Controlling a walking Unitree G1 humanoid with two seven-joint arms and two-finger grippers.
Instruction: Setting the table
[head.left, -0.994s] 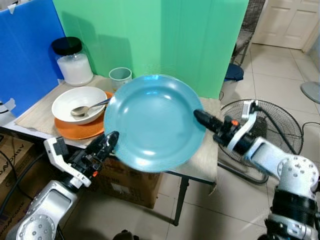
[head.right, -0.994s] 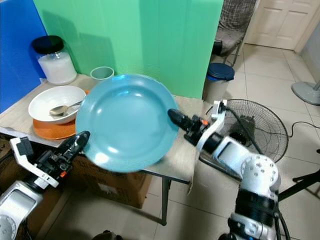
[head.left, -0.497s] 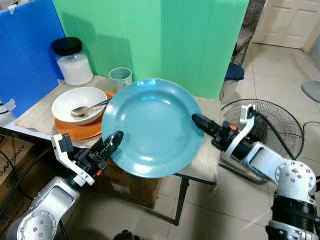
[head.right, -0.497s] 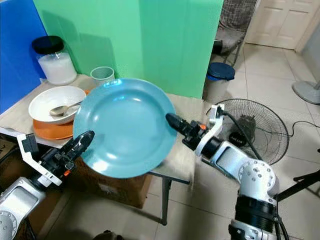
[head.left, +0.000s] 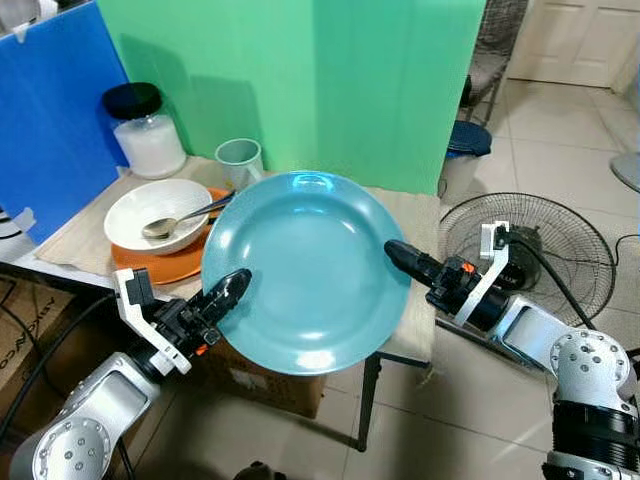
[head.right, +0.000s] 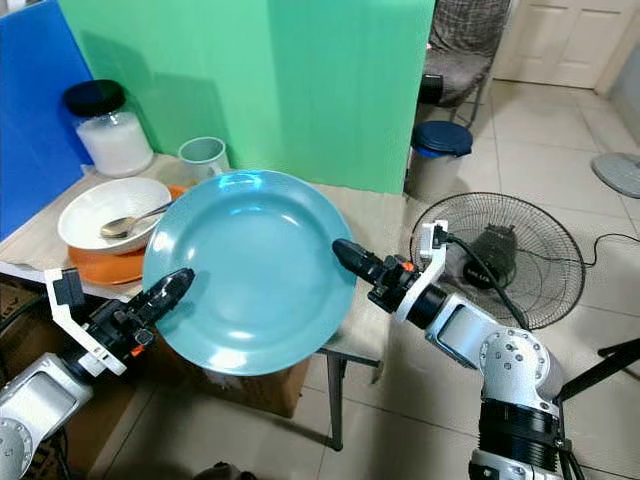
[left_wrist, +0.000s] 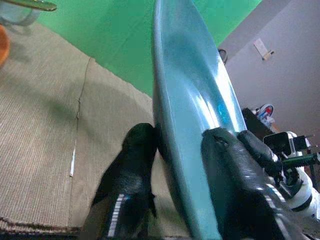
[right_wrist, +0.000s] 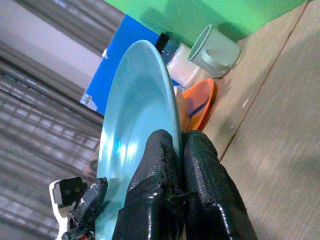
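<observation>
Left gripper (head.left: 232, 288), nearest the camera, pinches the lower left rim of a large round teal plate (head.left: 305, 270); in the left wrist view one black finger (left_wrist: 131, 170) lies against the plate's underside and the other against its upper face, so the rim is clamped between them. Right gripper (head.left: 398, 254) grips the opposite, right rim; in the right wrist view its two black fingers (right_wrist: 197, 170) are closed on the plate's edge. The plate is thus held by both grippers, lifted above the near edge of the table with its concave face tilted towards the camera.

Beneath and behind the plate: a small table covered with a beige woven cloth (head.left: 70, 235), visible past the plate on both sides. On the cloth, to the left of the plate, a flat orange plate (head.left: 160, 265) bearing a white bowl (head.left: 155, 205), with a metal spoon (head.left: 175, 217) resting in the bowl, its handle pointing towards the teal plate. Further back, a pale green cup (head.left: 240, 160) just beyond the teal plate's upper rim, and a glass jar with a black lid and white contents (head.left: 148, 133) near the back left corner.

Background: an upright green panel (head.left: 330, 80) and a blue panel (head.left: 50, 130) behind the table; to the right, on the tiled floor, a floor fan with a black wire grille (head.left: 535, 240).
</observation>
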